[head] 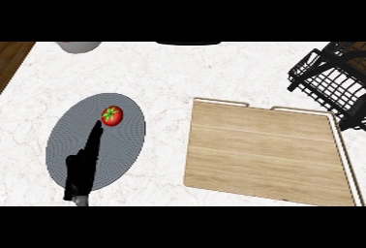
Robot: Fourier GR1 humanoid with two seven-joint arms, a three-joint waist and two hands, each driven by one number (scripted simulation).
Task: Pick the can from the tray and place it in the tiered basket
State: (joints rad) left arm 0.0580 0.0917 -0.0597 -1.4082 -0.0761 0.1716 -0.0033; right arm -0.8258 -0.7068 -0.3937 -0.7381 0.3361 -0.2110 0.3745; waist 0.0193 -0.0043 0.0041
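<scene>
Locate the can first: none seen on the wooden tray (265, 150), centre right. Left hand (79, 172) lower left, fingers (93, 138) straight, released, tips by the tomato (112, 115) on the grey plate (125, 145). Leave that alone; tiered basket (328, 80) upper right.

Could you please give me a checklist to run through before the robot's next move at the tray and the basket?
1. Can on the tray: not ok, none shows there.
2. Tiered basket reachable: cannot tell, it is cut off at the upper right.
3. Left hand free: ok, fingers straight, holding nothing, over the grey plate.
4. Right hand ready: cannot tell, out of view.
5. Tomato clear of the hand: cannot tell, a fingertip ends right beside it.
</scene>
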